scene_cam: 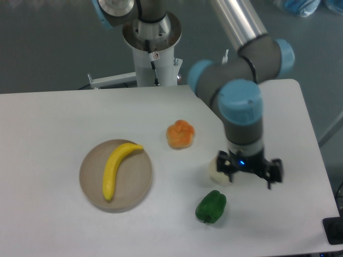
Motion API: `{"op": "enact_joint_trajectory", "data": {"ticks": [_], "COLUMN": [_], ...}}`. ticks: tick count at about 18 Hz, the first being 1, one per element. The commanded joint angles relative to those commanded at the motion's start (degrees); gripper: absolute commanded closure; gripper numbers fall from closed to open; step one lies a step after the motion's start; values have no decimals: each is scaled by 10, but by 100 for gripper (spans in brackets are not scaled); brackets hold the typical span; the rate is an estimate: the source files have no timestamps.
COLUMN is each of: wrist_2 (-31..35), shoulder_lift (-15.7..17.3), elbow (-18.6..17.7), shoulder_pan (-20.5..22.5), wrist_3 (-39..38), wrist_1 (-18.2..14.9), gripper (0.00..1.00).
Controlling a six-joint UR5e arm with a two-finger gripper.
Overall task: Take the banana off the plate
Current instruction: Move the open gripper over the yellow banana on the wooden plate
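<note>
- A dark green pepper [211,206] sat nearest the camera on the white tabletop [48,225], toward the right of the front edge.
- Just behind it, the pincer [249,177] hung over the tabletop with its two black fingers spread apart and nothing between them; a small blue light glowed on its body.
- A pale whitish pear [215,172] lay just beside the pincer's left-hand finger in the picture, partly covered by it; whether the two touched could not be told.
- To the left, well apart from the pincer, the round beige-tan plate [137,187] rested flat on the tabletop.
- The bright yellow banana [116,168] lay on the plate, running from the front left of the dish up to its back right rim, with its curve bowed toward the left.
- Farther back, between the plate and the arm, an orange, lobed fruit [180,134] stood alone on the tabletop.
- Above the pincer, the arm's grey wrist with light-blue caps [241,104] rose to a silver tube [236,19] slanting to the top of the frame.
- At the far edge of the tabletop stood the arm's white pedestal [155,61], with dark grey floor beyond it.
</note>
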Motion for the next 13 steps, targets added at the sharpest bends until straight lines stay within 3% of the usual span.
{"op": "enact_joint_trajectory", "data": {"ticks": [4, 6, 9, 13], "wrist_2": [-37, -76, -81, -71], "shoulder_lift": [31, 41, 41, 19], "elbow": [-61, -76, -101, -153], "shoulder_pan": [-54, -62, -95, -119], "wrist_3": [-30, -43, -66, -94], "wrist_1": [-5, -6, 3, 72], "gripper": [0, 0, 0, 0]}}
